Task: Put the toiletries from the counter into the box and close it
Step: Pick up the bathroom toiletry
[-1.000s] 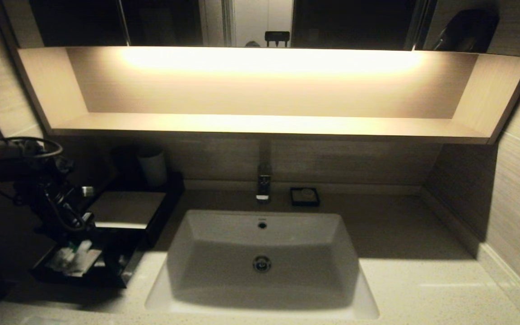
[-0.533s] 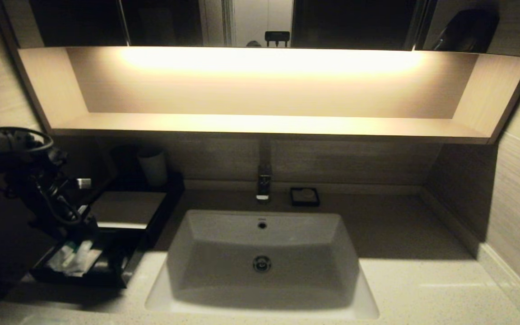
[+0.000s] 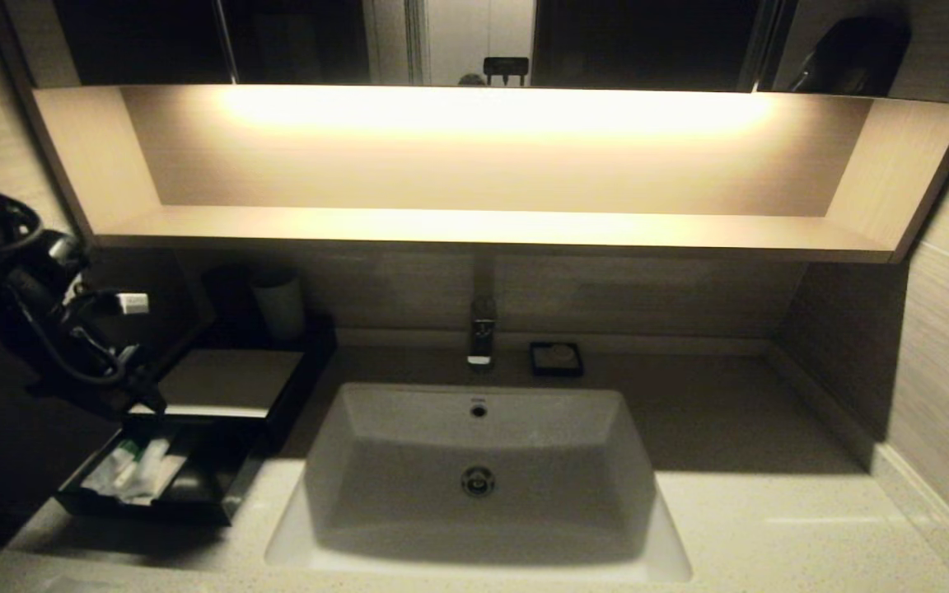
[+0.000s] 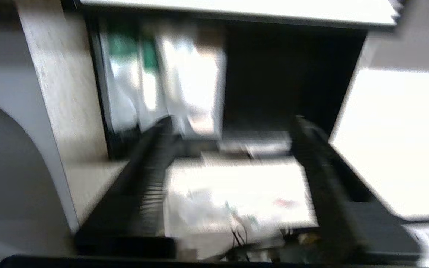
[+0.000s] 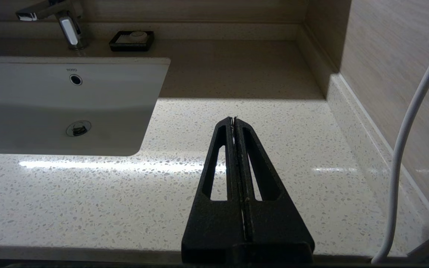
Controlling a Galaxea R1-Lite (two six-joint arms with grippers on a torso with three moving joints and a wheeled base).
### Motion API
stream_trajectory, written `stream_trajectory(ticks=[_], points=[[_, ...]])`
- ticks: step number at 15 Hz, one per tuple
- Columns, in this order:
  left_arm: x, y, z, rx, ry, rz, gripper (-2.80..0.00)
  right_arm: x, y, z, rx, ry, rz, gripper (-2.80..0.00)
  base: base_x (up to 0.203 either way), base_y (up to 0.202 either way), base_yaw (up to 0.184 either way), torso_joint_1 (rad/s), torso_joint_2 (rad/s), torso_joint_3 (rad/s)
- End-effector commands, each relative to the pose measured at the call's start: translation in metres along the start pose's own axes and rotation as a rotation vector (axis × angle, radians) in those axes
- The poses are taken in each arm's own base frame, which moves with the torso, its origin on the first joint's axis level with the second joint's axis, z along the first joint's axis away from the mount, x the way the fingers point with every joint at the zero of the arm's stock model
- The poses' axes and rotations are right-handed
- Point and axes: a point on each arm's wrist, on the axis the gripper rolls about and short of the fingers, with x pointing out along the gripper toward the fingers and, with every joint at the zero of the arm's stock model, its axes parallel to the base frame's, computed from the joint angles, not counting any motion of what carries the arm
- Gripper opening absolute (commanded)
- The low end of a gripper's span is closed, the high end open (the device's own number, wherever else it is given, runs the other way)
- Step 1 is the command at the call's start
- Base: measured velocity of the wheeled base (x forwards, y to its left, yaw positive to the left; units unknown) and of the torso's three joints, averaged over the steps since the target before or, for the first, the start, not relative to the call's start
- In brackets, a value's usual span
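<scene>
The box [image 3: 231, 380] sits on the counter [image 3: 738, 527] left of the white basin [image 3: 479, 478], its pale top panel level and its black drawer [image 3: 194, 490] pulled out toward the counter's front edge. The toiletries [image 3: 133, 471], white tubes and sachets with green marks, lie in the drawer's left part; its right part is dark. A pale cup [image 3: 279, 306] stands behind the box. A chrome tap [image 3: 481, 338] and a small black soap dish [image 3: 556, 359] stand behind the basin. The left pincer [image 3: 149, 399] hangs above the drawer's back left corner, its jaws parted with nothing between them. The right pincer [image 5: 234, 120] is parked low over the counter right of the basin, jaws pressed together.
</scene>
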Motion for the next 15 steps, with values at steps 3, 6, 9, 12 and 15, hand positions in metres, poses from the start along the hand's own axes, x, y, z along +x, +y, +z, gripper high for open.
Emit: stream_trajectory(ticks=[3, 6, 9, 12, 15], points=[[-0.046, -0.022, -0.030, 0.013, -0.027, 0.005, -2.80, 0.000, 0.000, 0.000, 0.000, 0.000, 0.000, -2.80, 0.000, 0.000, 0.000, 0.000, 0.00, 0.000], [-0.055, -0.034, -0.056, 0.010, 0.002, -0.002, -2.80, 0.000, 0.000, 0.000, 0.000, 0.000, 0.000, -2.80, 0.000, 0.000, 0.000, 0.000, 0.00, 0.000], [-0.057, -0.045, -0.087, 0.023, 0.040, -0.012, -2.80, 0.000, 0.000, 0.000, 0.000, 0.000, 0.000, -2.80, 0.000, 0.000, 0.000, 0.000, 0.00, 0.000], [-0.059, -0.053, -0.117, 0.032, 0.020, 0.000, -2.80, 0.000, 0.000, 0.000, 0.000, 0.000, 0.000, -2.80, 0.000, 0.000, 0.000, 0.000, 0.00, 0.000], [-0.052, -0.054, -0.136, 0.024, 0.006, 0.011, -2.80, 0.000, 0.000, 0.000, 0.000, 0.000, 0.000, -2.80, 0.000, 0.000, 0.000, 0.000, 0.00, 0.000]])
